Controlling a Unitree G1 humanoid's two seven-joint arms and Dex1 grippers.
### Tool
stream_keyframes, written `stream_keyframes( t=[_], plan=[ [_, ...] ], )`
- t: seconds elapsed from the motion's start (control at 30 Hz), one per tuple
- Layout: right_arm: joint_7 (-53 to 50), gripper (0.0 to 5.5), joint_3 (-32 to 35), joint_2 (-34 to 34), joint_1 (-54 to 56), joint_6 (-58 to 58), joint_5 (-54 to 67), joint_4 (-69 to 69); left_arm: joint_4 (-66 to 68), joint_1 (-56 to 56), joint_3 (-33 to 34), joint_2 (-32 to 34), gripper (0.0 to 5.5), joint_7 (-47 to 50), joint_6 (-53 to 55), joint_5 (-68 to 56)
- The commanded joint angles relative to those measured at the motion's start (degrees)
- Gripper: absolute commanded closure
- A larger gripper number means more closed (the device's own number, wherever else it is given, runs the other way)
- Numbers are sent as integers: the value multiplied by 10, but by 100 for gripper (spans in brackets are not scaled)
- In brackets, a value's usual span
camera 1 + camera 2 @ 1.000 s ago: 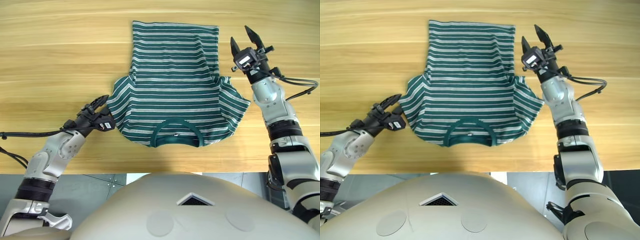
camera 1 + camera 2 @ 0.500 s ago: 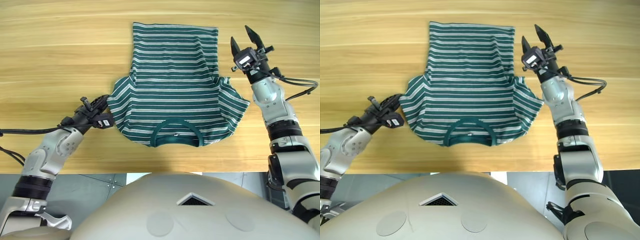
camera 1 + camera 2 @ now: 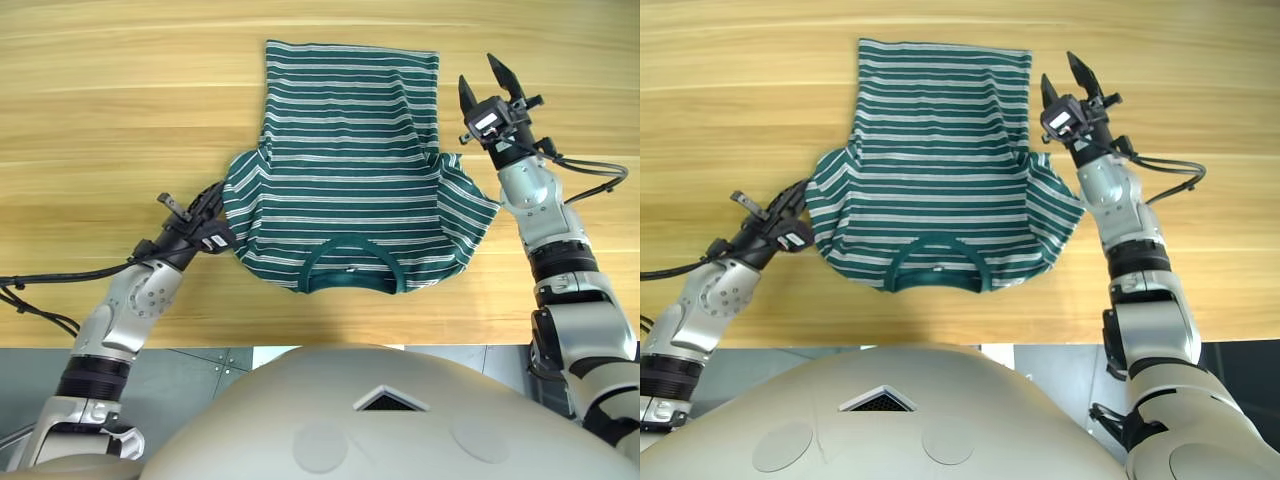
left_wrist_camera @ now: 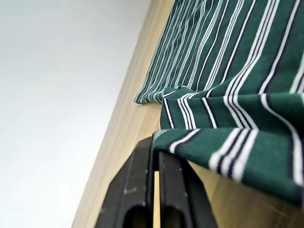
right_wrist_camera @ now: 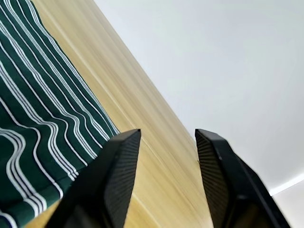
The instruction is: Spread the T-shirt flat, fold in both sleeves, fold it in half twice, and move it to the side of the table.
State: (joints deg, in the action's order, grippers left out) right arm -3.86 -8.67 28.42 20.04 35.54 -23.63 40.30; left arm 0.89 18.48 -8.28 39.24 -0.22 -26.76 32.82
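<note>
A green T-shirt (image 3: 345, 170) with white stripes lies on the wooden table (image 3: 120, 100), collar toward me and hem at the far side. Both short sleeves are bunched at the sides. My left gripper (image 3: 215, 198) sits low at the outer edge of the left sleeve (image 4: 228, 147). In the left wrist view the left gripper (image 4: 156, 142) is shut, with the sleeve's edge pinched at its tip. My right gripper (image 3: 478, 70) is held above the table just right of the shirt's body, beyond the right sleeve (image 3: 465, 205). It stands open (image 5: 168, 135) with nothing between its fingers.
Bare wood stretches to the left, right and far side of the shirt. The table's near edge (image 3: 200, 345) runs just below the collar. Black cables trail from both wrists.
My left gripper has closed on the left sleeve's edge and risen slightly, and that edge has shifted slightly inward. The right gripper has hardly moved.
</note>
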Motion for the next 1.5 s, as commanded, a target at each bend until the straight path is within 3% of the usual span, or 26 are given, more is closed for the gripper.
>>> stream_keyframes(
  t=[0.03,0.23,0.5,0.87,1.33,1.4,1.5],
  plan=[
    [-3,337,5,-1,9,6,7,10,9,11,-11,-9,547,-3,-11,4],
    [-4,337,3,-5,12,7,4,19,-20,-12,-19,-37,547,14,-65,-6],
    [-8,337,4,-7,13,6,5,33,37,-52,-40,-74,547,40,-105,17],
    [-9,337,1,-10,14,6,3,36,99,-76,-114,-86,547,-25,-133,4],
    [-5,337,3,2,5,6,1,16,134,-80,-139,-88,306,-86,-138,-59],
    [12,337,10,39,-25,10,-5,-33,152,-74,-151,-82,270,-103,-131,-53],
    [48,337,78,140,-122,6,12,-165,169,-60,-155,-75,216,-110,-119,-47]
  ],
)
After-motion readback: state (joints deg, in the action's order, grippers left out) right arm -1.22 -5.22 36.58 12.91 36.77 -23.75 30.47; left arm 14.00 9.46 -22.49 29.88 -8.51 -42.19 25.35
